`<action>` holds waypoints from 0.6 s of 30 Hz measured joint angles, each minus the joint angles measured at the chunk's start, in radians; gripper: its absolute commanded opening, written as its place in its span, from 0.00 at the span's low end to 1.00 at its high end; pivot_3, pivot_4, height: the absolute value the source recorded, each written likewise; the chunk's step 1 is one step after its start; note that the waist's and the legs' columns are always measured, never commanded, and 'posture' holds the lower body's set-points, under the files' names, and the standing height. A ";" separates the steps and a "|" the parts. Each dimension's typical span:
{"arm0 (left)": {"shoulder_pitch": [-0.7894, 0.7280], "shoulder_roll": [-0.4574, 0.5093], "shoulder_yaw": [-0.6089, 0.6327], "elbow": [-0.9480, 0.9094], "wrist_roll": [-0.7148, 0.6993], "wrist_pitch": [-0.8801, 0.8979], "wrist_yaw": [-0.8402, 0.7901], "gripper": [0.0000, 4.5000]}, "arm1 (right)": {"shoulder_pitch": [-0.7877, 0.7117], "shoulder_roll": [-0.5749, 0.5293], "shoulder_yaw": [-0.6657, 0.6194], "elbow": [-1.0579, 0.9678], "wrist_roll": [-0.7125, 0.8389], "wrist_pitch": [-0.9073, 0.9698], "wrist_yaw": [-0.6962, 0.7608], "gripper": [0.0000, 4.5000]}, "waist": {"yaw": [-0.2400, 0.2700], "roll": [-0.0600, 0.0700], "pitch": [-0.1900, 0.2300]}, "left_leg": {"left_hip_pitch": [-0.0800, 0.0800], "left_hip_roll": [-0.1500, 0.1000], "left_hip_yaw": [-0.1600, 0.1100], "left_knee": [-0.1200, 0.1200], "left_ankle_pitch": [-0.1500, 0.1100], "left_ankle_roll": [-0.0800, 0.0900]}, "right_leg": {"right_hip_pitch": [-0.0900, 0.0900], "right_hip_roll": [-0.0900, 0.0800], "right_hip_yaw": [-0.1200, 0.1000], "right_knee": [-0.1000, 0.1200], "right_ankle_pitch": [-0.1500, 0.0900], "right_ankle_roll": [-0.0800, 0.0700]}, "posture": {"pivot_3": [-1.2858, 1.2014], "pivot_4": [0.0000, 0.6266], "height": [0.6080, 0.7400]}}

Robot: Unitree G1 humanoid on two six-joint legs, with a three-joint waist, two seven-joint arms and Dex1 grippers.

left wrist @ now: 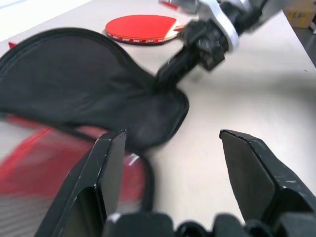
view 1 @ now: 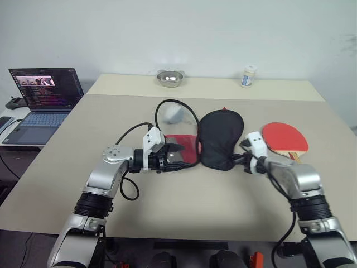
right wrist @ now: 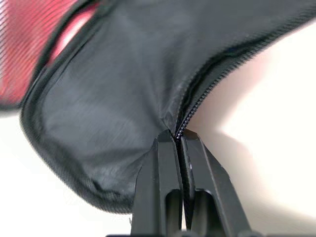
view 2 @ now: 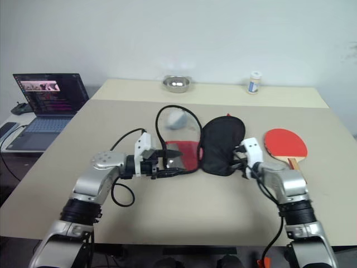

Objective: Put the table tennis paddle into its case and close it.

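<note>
Now right end effector (right wrist: 178,140) clamped on case (view 1: 221,138) zipper edge; left end effector (left wrist: 170,148) fingers apart beside red side; table tennis paddle (view 1: 285,137) flat on surface (view 1: 184,206).

The right gripper (right wrist: 179,140) rises from the bottom centre of the frame, its two black fingers (right wrist: 160,173) pressed together with no gap between them. They are pinched on the zippered black rim of the case (right wrist: 113,98), just where the line of zipper teeth runs diagonally up toward the upper right. The black fabric side of the case spreads across the middle and top of the frame, its rounded end curving down at the lower left. Its red side shows in the upper left corner. The pale table (right wrist: 266,133) lies at the right and lower left.
</note>
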 measured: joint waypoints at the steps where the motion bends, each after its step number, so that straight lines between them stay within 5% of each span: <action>1: 0.000 -0.008 -0.011 -0.007 -0.003 0.002 -0.002 0.73 | 0.004 -0.023 -0.016 -0.001 0.008 0.015 0.010 0.00 | 0.002 0.000 0.000 | 0.000 0.000 0.000 0.000 0.000 0.000 | 0.000 0.000 0.000 0.000 0.000 0.000 | 0.52 0.24 1.00; 12: -0.005 -0.060 -0.050 -0.014 -0.006 -0.006 -0.020 0.73 | 0.035 -0.117 -0.043 -0.010 0.024 0.076 0.075 0.00 | 0.007 0.000 0.000 | 0.000 0.001 0.000 0.000 0.000 0.000 | 0.000 0.001 0.000 0.000 0.000 0.000 | 0.52 0.24 1.00; 18: -0.008 -0.062 -0.051 0.018 -0.001 -0.034 -0.025 0.73 | 0.030 -0.096 -0.049 -0.010 0.008 0.061 0.047 0.38 | 0.007 0.000 0.000 | 0.000 0.000 0.000 -0.001 0.000 0.000 | 0.000 0.001 0.000 0.000 0.000 0.000 | 0.52 0.24 1.00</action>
